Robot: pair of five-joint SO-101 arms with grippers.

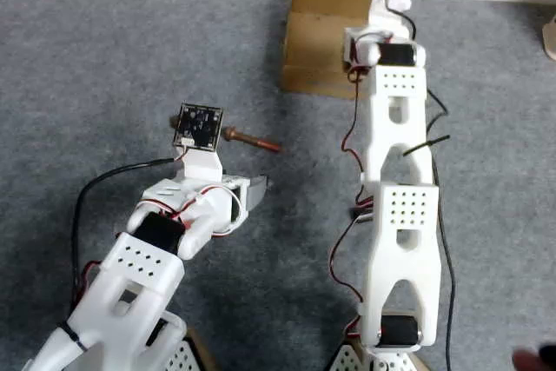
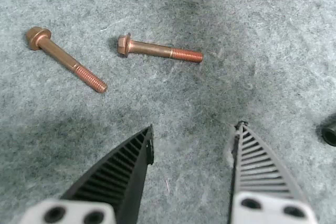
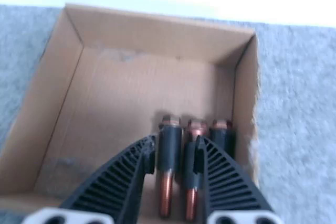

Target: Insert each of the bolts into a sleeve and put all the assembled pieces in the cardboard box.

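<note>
Two copper bolts lie on the grey carpet, one (image 2: 65, 59) angled and one (image 2: 160, 51) almost level; the second shows beside the wrist camera as a bolt (image 1: 252, 139). My left gripper (image 2: 194, 129) hovers open just short of them, with nothing between its fingers. A black sleeve (image 2: 329, 132) sits off to one side. The right arm (image 1: 395, 119) stretches over the cardboard box (image 1: 317, 41). My right gripper (image 3: 176, 142) is narrowly open above the box floor (image 3: 121, 103). Three assembled pieces lie side by side there: the first (image 3: 170, 148), the second (image 3: 190, 200) and the third (image 3: 222, 135).
The box stands at the far edge of the carpet, against a pale wall. Red and black cables run along both arms. Open carpet lies left of the bolts and between the two arms.
</note>
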